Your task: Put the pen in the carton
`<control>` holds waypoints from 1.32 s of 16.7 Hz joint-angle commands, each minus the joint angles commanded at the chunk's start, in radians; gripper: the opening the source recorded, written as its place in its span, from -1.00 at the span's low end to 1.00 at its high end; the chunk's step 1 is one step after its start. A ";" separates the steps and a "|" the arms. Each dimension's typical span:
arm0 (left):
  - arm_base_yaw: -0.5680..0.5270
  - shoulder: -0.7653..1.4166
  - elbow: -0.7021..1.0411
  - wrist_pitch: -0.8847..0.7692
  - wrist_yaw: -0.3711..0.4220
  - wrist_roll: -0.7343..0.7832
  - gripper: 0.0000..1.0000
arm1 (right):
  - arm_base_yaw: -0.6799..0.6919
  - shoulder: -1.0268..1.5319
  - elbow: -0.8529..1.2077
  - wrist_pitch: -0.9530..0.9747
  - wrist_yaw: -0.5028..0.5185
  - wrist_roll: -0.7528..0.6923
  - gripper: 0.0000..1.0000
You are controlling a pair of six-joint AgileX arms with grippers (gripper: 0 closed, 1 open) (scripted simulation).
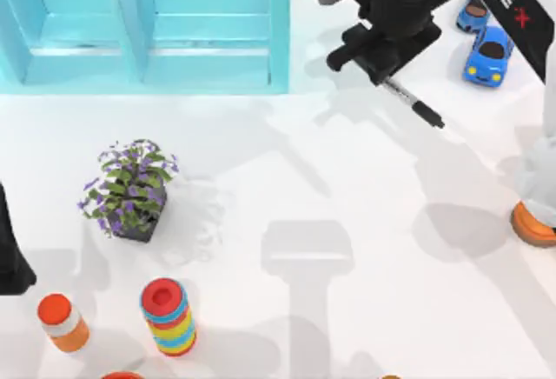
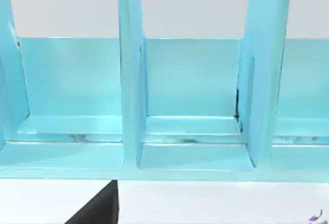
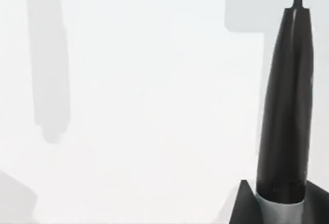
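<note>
We look straight down on the tabletop [image 1: 347, 222]; our left wrist faces the carton [image 2: 185, 106] near; our right wrist sits close behind the pen [image 3: 288, 106].

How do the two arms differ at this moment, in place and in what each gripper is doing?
The right gripper is up at the table's far right, beside the carton, while the left arm sits low at the left edge. The right gripper is shut on the pen, which sticks out lifted above the table; the left arm carries nothing that I can see. The right arm is at work; the left looks parked. Both are black.
</note>
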 joint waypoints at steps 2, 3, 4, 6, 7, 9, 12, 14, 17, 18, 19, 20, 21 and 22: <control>0.000 0.000 0.000 0.000 0.000 0.000 1.00 | -0.119 -0.014 -0.007 -0.015 0.047 0.152 -1.00; 0.000 0.000 0.000 0.000 0.000 0.000 1.00 | -0.181 -0.022 -0.014 -0.024 0.071 0.234 -1.00; 0.000 0.000 0.000 0.000 0.000 0.000 1.00 | -0.243 -0.030 -0.023 -0.035 0.095 0.318 -1.00; 0.000 0.000 0.000 0.000 0.000 0.000 1.00 | -0.367 -0.046 -0.051 -0.063 0.140 0.490 -1.00; 0.000 0.000 0.000 0.000 0.000 0.000 1.00 | -0.426 -0.055 -0.069 -0.080 0.161 0.576 -1.00; 0.000 0.000 0.000 0.000 0.000 0.000 1.00 | -0.536 -0.073 -0.112 -0.119 0.197 0.746 -1.00; 0.000 0.000 0.000 0.000 0.000 0.000 1.00 | -0.676 -0.098 -0.187 -0.180 0.240 0.981 -1.00; 0.000 0.000 0.000 0.000 0.000 0.000 1.00 | -0.750 -0.113 -0.236 -0.216 0.259 1.116 -1.00; 0.000 0.000 0.000 0.000 0.000 0.000 1.00 | -0.830 -0.129 -0.296 -0.256 0.277 1.272 -1.00; 0.000 0.000 0.000 0.000 0.000 0.000 1.00 | -0.848 -0.133 -0.310 -0.265 0.280 1.309 -1.00; 0.000 0.000 0.000 0.000 0.000 0.000 1.00 | -0.862 -0.136 -0.321 -0.272 0.283 1.337 -1.00; 0.000 0.000 0.000 0.000 0.000 0.000 1.00 | -0.871 -0.138 -0.329 -0.277 0.284 1.356 -1.00; 0.000 0.000 0.000 0.000 0.000 0.000 1.00 | -0.875 -0.139 -0.332 -0.279 0.284 1.365 -1.00; 0.000 0.000 0.000 0.000 0.000 0.000 1.00 | -0.875 -0.139 -0.332 -0.279 0.284 1.365 -1.00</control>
